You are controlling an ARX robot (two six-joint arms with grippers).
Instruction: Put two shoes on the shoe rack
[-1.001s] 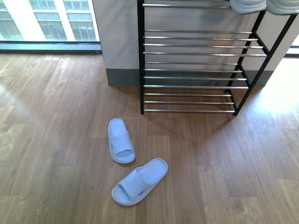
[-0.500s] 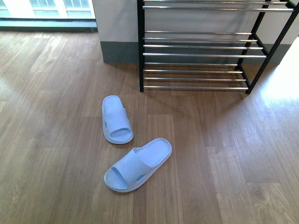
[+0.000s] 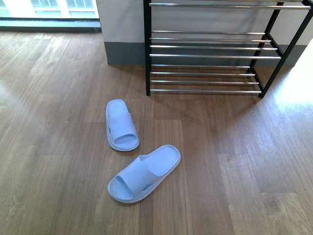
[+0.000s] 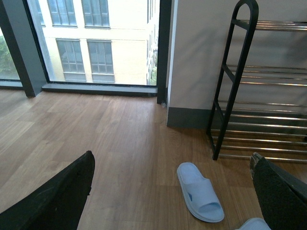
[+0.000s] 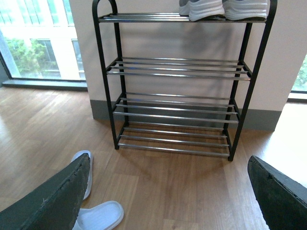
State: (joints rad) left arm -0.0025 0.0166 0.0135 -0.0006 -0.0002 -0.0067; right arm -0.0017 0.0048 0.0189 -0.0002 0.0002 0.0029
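Both pincers are spread wide and holding nothing. In the left wrist view the left pincer (image 4: pixel 171 155) only shows its two dark fingers (image 4: pixel 53 201) at the edges of the shot, with wood floor (image 4: pixel 124 143) and the slides between them. The right pincer (image 5: pixel 168 157) is the same deal: its fingers (image 5: pixel 48 201) are far apart, with nothing gripped or touched.

The two pale blue slides are on the floor, out in front of the shoe rack (image 3: pixel 147 49) and a bit to its left. The far slide (image 3: pixel 121 125) lies roughly in line with the rack's left post. The near slide (image 3: pixel 144 174) sits at an angle just beside it, close but not touching.

The shoe rack stands against the wall, and the tiers visible in the front view are bare. The right wrist view shows the whole rack, with a pair of grey sneakers (image 5: pixel 223 8) up on the top tier. The lower tiers there are bare too.

Versus a second ago, the front view has tipped down. The rack sits higher in the frame, and the sneaker soles that peeked in at the top right are out of shot. From half a second ago there's basically no change, and the slides lie the same way relative to each other.
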